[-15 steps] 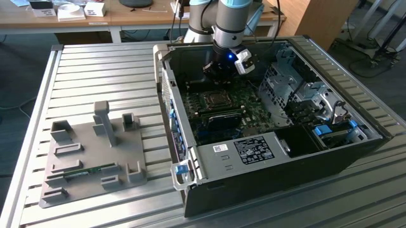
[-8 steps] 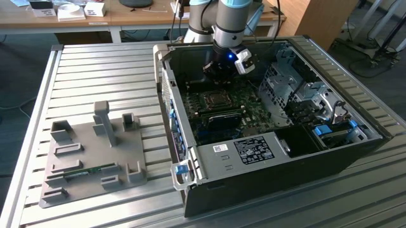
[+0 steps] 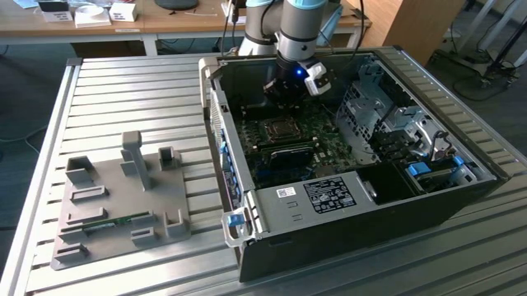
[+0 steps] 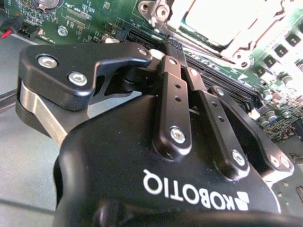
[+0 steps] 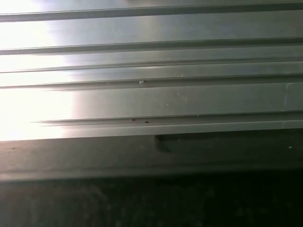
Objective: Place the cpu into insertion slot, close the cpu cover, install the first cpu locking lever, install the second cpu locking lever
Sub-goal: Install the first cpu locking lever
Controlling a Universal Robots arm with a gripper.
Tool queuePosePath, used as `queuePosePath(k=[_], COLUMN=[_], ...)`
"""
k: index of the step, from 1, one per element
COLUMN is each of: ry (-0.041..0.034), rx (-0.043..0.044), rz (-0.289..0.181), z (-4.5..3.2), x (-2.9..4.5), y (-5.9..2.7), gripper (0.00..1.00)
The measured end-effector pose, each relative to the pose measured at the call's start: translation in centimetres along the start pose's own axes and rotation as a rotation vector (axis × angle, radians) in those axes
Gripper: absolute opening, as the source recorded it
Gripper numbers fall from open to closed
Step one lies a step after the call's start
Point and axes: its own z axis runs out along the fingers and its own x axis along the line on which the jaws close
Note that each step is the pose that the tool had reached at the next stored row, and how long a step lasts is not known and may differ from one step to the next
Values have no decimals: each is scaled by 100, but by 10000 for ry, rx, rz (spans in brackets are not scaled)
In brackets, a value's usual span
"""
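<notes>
Where the second wrist view looks along the claw, the cpu appears as a pale, silvery square lying flat in its socket. Glare washes out its top, and the bright arms of the cpu cover lie along its edges; the picture's edge cuts off part of both. Whether the locking levers are latched cannot be made out. That same view shows the gripper with its fingers drawn narrow, tips almost together, nothing visible between them, near the socket's corner over the green motherboard. In the exterior view the insertion slot reads as a small square with a metal rim. The arm hangs at its twelve o'clock, the claw's tips lost in shadow. Black memory slots lie at the socket's six o'clock and a drive cage at three o'clock, all inside the open computer case. Well apart at eight o'clock, a grey fixture tray on the slatted table holds a green memory stick. The first wrist view gives ribbed grey metal under strong glare.
</notes>
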Motion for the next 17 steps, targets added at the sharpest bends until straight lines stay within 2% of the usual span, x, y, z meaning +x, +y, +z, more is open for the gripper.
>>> queuePosePath(k=[9, 17], ry=[-3, -4], rx=[0, 0], rz=[63, 85], z=[2, 3], x=[4, -7], y=[46, 20], gripper=[11, 11])
